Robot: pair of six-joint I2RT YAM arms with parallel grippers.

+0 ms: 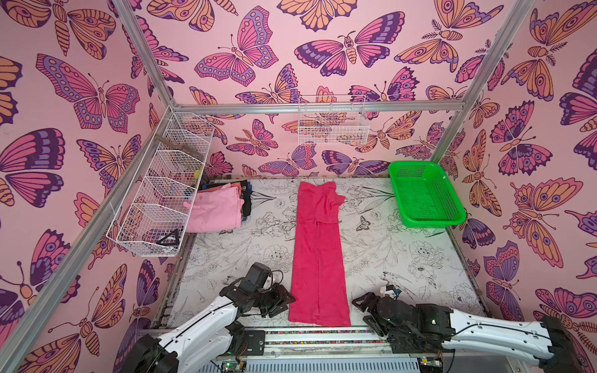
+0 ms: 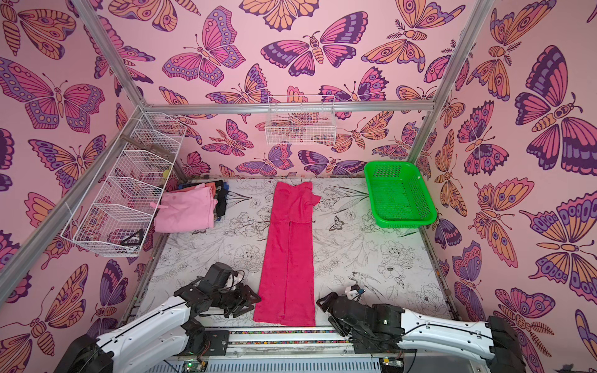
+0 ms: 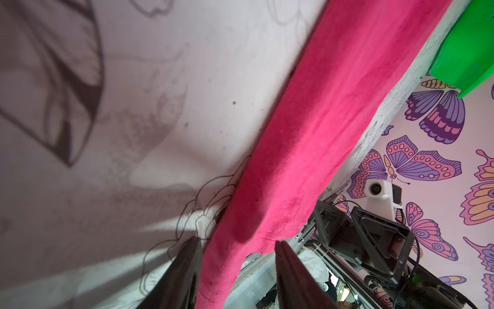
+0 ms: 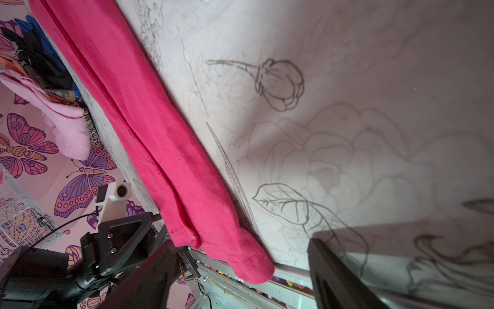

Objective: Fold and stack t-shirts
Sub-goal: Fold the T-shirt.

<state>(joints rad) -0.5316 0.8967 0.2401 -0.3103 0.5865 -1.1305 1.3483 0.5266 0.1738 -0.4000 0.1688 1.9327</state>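
Note:
A crimson t-shirt (image 1: 318, 255) (image 2: 289, 255) lies folded into a long narrow strip down the middle of the table, its hem at the near edge. My left gripper (image 1: 284, 300) (image 3: 238, 240) sits low at the hem's left corner, open, with that corner of cloth between its fingers. My right gripper (image 1: 361, 306) (image 4: 242, 242) sits at the hem's right corner, open wide, the rounded cloth corner (image 4: 251, 264) just beyond its fingers and touching neither. A folded light pink t-shirt (image 1: 214, 210) tops a pile of orange and dark t-shirts (image 1: 244, 193) at the back left.
A green plastic mesh basket (image 1: 433, 222) stands at the back right corner. White wire baskets hang on the left wall (image 1: 161, 193) and the back wall (image 1: 332, 121). An aluminium rail (image 1: 310, 336) runs along the table's near edge.

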